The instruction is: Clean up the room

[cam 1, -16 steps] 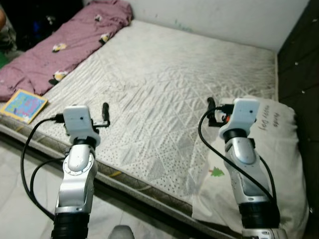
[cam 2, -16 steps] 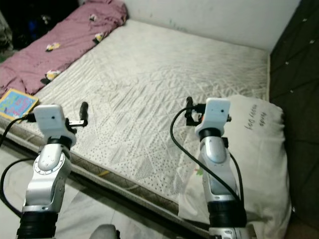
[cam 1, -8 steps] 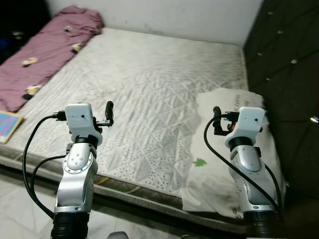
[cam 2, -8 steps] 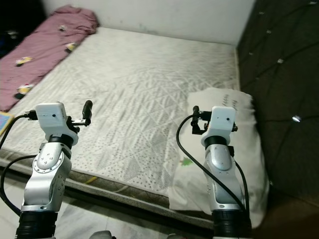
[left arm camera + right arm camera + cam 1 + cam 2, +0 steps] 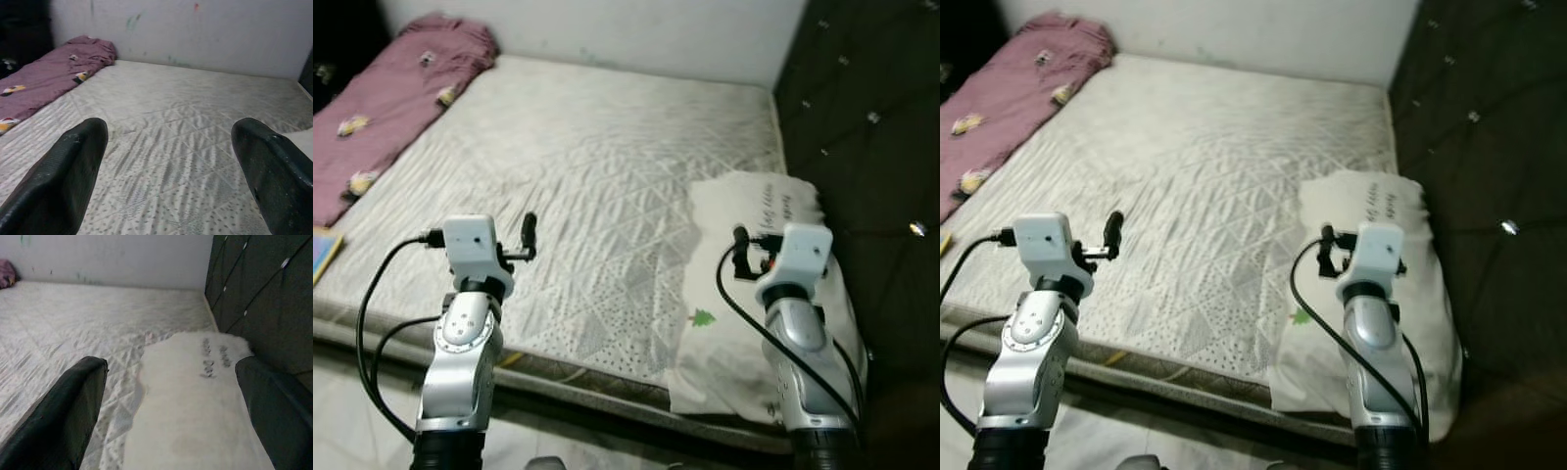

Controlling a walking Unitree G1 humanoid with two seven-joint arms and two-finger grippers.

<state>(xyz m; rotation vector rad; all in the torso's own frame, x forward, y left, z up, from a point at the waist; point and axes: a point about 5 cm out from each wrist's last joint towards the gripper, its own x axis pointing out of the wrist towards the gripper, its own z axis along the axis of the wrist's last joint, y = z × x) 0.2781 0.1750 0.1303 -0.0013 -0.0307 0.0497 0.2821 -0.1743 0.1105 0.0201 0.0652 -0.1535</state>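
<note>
A white pillow (image 5: 756,208) with dark lettering and a small green tree print lies on the right side of the bare quilted mattress (image 5: 607,147), its near end hanging over the bed's front edge. My right gripper (image 5: 741,238) hovers open over the pillow's near half, nothing between its fingers (image 5: 58,421). Over the mattress's front left part, my left gripper (image 5: 529,233) is also open and empty, its fingers (image 5: 63,181) spread wide. A crumpled purple blanket (image 5: 391,93) runs along the bed's far left side.
A dark tufted headboard (image 5: 871,117) walls off the right side. A colourful book (image 5: 319,255) pokes in at the left edge of the bed. A white wall (image 5: 607,29) stands behind the bed, and pale floor (image 5: 352,401) lies in front of it.
The camera has swung right, so the blanket and book slid toward the left edge and the headboard came in. Both arms are still raised but have shifted sideways and turned a little.
</note>
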